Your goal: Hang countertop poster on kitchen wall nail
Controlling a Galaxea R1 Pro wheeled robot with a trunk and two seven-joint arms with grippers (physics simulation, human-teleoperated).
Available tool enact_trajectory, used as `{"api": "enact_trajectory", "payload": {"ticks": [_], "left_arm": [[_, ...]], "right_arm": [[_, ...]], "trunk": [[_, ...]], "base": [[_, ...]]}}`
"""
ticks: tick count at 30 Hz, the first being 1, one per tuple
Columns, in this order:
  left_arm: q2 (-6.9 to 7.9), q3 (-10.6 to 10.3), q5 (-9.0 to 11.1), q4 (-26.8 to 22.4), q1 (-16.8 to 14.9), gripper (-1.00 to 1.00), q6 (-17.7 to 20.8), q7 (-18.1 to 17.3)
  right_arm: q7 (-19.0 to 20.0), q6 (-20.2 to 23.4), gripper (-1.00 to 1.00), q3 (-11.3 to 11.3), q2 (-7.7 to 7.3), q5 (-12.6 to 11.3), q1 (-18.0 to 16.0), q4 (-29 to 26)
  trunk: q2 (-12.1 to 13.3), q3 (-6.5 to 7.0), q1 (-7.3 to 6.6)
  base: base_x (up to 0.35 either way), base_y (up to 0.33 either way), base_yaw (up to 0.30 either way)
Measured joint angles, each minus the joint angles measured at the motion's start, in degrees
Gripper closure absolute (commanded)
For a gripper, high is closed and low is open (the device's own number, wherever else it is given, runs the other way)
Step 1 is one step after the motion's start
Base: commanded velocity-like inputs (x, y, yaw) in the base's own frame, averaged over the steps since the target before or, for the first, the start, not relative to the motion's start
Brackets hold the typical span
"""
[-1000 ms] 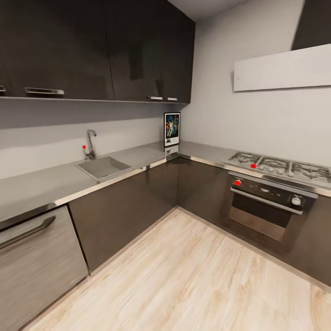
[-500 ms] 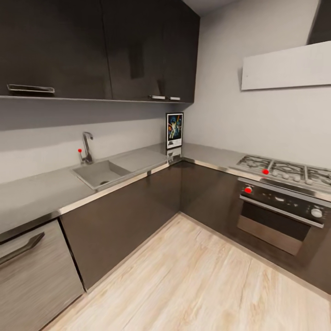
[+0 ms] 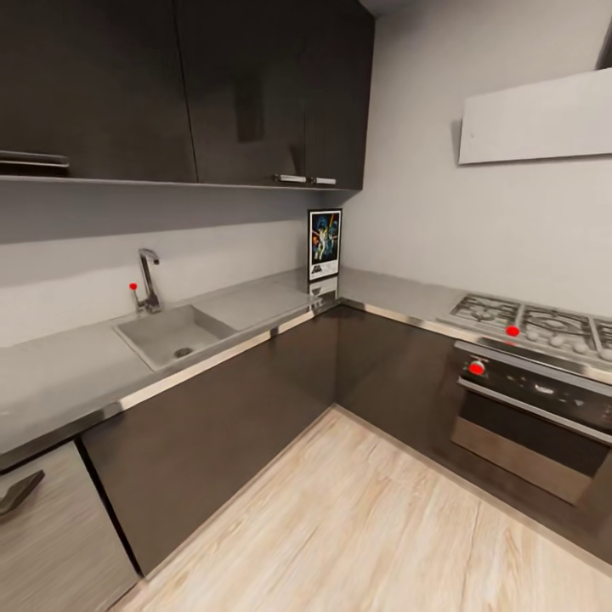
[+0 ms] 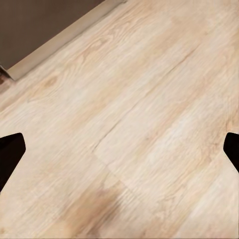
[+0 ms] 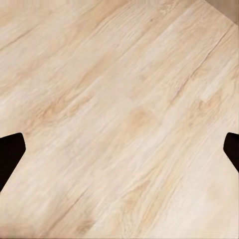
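Pointing down at wood floor [image 4: 139,124], left tool [image 4: 119,149] and right tool [image 5: 119,149] seemingly spread wide, empty.

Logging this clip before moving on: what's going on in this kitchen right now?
Nothing is being handled yet. The poster stands upright against the wall in the corner of the kitchen countertop, between the sink and the gas hob. Both wrist views look down at bare wooden floor; the left end effector and right end effector have their fingers spread wide with nothing between them. The robot seems to be on its way to the counter.
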Motion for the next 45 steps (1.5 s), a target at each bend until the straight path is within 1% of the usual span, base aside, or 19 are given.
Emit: {"api": "enact_trajectory", "payload": {"ticks": [20,23,24,27,28,29,30,31,33,34,37,38,39,40,41,42,43,44,45], "left_arm": [[-0.01,-0.01,0.00,0.02,0.00,-1.00,0.02,0.00],[-0.05,-0.15,0.05,0.02,0.00,-1.00,-0.04,-0.05],[-0.23,-0.76,0.06,-0.49,0.00,-1.00,-0.14,-0.07],[-0.55,-1.11,0.07,-2.97,0.00,-1.00,-0.07,-0.09],[-1.23,-1.21,0.05,-5.93,-0.01,-1.00,0.15,-0.12],[-1.70,-1.23,0.03,-7.73,0.00,-1.00,0.27,-0.14],[-2.82,-1.33,-0.04,-11.16,-0.01,-1.00,0.56,-0.18],[-4.10,-1.59,-0.12,-14.87,-0.01,-1.00,1.44,-0.20],[-5.44,-2.32,-0.24,-18.88,0.00,-1.00,3.55,-0.22],[-6.46,-3.87,-0.45,-22.87,0.00,-1.00,6.76,-0.17],[-7.52,-7.29,-0.63,-29.64,0.00,-1.00,12.87,0.07],[-7.82,-9.50,-0.68,-34.00,-0.01,-1.00,16.69,0.21],[-7.82,-10.52,-0.71,-36.40,0.00,-1.00,18.61,0.27],[-7.82,-12.36,-0.74,-41.40,-0.15,-1.00,22.80,0.39],[-7.82,-12.82,-0.76,-43.02,-0.40,-1.00,23.98,0.48],[-7.82,-13.44,-0.78,-44.81,-1.59,-1.00,25.89,0.86],[-7.83,-13.73,-0.76,-45.53,-2.65,-1.00,26.89,1.23],[-7.83,-14.39,-0.69,-46.46,-5.34,-1.00,29.01,2.36],[-7.83,-15.66,-0.55,-47.25,-10.41,-1.00,32.73,4.98]], "right_arm": [[0.00,0.00,-1.00,-0.03,0.00,0.00,0.00,0.07],[-0.09,-0.26,-1.00,-0.22,-0.06,-0.05,0.00,-0.20],[-0.25,-4.19,-1.00,-0.42,-0.49,-0.08,-0.01,-0.37],[-1.09,-6.90,-1.00,-0.49,-0.76,-0.08,0.00,-0.37],[-2.29,-7.60,-1.00,-0.51,-0.84,-0.09,0.00,-0.42],[-3.00,-7.89,-1.00,-0.51,-0.87,-0.09,0.00,-0.46],[-4.38,-8.32,-1.00,-0.53,-0.91,-0.09,-0.01,-0.57],[-5.75,-8.88,-1.00,-0.54,-0.98,-0.09,-0.01,-0.65],[-7.04,-9.85,-1.00,-0.55,-1.14,-0.09,-0.01,-0.74],[-8.30,-11.31,-1.00,-0.57,-1.30,-0.11,-0.01,-0.79],[-10.63,-14.05,-1.00,-0.58,-1.49,-0.14,0.03,-0.86],[-12.36,-15.79,-1.00,-0.59,-1.60,-0.15,0.06,-1.19],[-13.28,-16.61,-1.00,-0.58,-1.67,-0.15,0.10,-1.63],[-15.91,-18.33,-1.00,-0.55,-1.80,-0.12,0.36,-4.41],[-16.81,-18.74,-1.00,-0.55,-1.82,-0.17,0.83,-5.85],[-18.29,-19.29,-1.00,-0.57,-1.88,-0.20,2.35,-8.71],[-19.00,-19.49,-1.00,-0.59,-1.89,-0.21,3.36,-10.39],[-20.24,-19.86,-1.00,-0.57,-1.90,-0.22,5.41,-14.00],[-21.65,-20.10,-1.00,-0.56,-1.87,-0.23,8.43,-19.41]], "trunk": [[0.00,0.00,0.00],[0.00,0.00,0.01],[0.00,0.00,0.03],[0.00,0.00,0.03],[0.00,0.01,0.03],[0.00,0.00,0.04],[0.00,0.01,0.04],[0.00,0.01,0.04],[0.00,0.00,0.04],[0.00,0.01,0.04],[0.01,0.00,0.04],[0.01,0.01,0.03],[0.01,0.01,0.03],[0.00,0.02,0.03],[0.01,0.01,0.03],[0.01,0.01,0.03],[0.01,0.00,0.03],[0.01,0.01,0.03],[0.01,0.00,0.03]], "base": [[0.334,0.000,0.000],[0.195,0.000,0.000],[0.046,0.000,0.000],[0.022,0.000,0.000],[0.012,0.000,0.000],[0.008,0.000,0.000],[0.005,0.000,0.000],[0.004,0.000,0.000],[0.003,0.000,0.000],[0.002,0.000,0.000],[0.001,0.000,0.000],[0.000,0.000,0.000],[0.000,0.000,0.000],[0.000,0.000,0.000],[0.000,0.000,0.000],[0.000,0.000,0.000],[0.000,0.000,0.000],[0.000,0.000,0.000],[0.000,0.000,0.000]]}}
